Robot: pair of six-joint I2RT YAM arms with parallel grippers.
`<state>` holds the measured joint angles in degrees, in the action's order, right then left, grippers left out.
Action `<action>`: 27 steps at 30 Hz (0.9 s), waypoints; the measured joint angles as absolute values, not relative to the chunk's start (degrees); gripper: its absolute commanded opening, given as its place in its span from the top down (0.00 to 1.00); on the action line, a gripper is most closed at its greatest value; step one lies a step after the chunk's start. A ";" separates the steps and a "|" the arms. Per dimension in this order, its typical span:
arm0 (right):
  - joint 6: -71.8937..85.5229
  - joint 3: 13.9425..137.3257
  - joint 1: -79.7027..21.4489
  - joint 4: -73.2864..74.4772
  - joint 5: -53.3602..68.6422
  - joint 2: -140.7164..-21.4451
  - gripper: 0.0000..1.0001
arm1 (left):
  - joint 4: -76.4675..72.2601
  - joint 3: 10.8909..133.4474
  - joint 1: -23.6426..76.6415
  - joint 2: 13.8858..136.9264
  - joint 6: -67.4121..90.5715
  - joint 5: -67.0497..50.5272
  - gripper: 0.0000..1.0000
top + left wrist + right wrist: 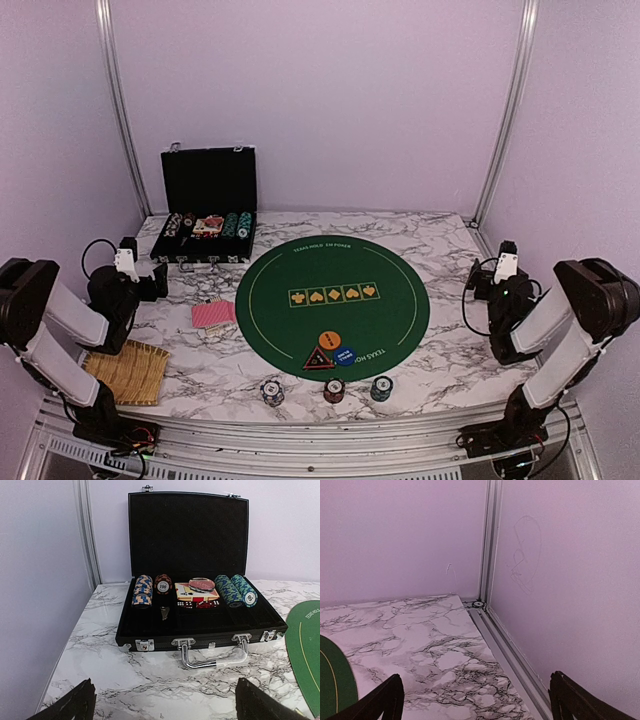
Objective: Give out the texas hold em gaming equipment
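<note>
Three small stacks of poker chips [272, 391] [334, 390] [381, 388] stand near the table's front edge. An orange round button [327, 338], a blue round button [344, 355] and a dark triangular button [318, 359] lie on the near part of the green felt [300, 270]. Red-backed cards [213, 315] lie left of the felt. More chips [142, 591] and cards [192, 591] sit in the open black case [200, 640]. My left gripper [165, 705] stands open before the case, holding nothing. My right gripper [475, 700] is open over bare marble near the right back corner.
A woven straw mat [128, 372] lies at the front left beside the left arm. The case's lid [209, 180] stands upright against the back wall. An aluminium rail [507, 645] runs along the right table edge, with walls close on three sides.
</note>
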<state>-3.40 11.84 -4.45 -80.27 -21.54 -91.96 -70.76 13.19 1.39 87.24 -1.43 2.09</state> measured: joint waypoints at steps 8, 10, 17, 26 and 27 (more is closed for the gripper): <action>-3.09 8.51 -4.25 -83.44 -21.89 -90.41 0.01 | -57.91 20.95 0.73 82.59 -1.10 2.42 0.01; -3.20 8.34 -4.38 -82.63 -22.44 -89.47 0.01 | -54.15 22.33 0.75 80.25 -1.87 2.35 0.01; -1.30 19.86 -4.75 -58.98 -23.27 -74.96 0.01 | -36.25 29.34 0.73 75.24 -5.43 2.15 0.01; 18.11 37.87 -4.86 -27.38 -20.45 -71.99 0.01 | -9.06 43.57 -0.80 74.41 -7.42 -4.27 0.01; 19.20 38.33 -4.80 -25.26 -18.00 -71.99 0.01 | -6.76 44.51 -0.99 74.24 -7.60 -4.86 0.01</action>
<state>19.20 38.33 -4.80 -25.26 -18.00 -71.99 -6.76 44.51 -0.99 74.24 -7.60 -4.86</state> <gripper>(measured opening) 0.990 0.989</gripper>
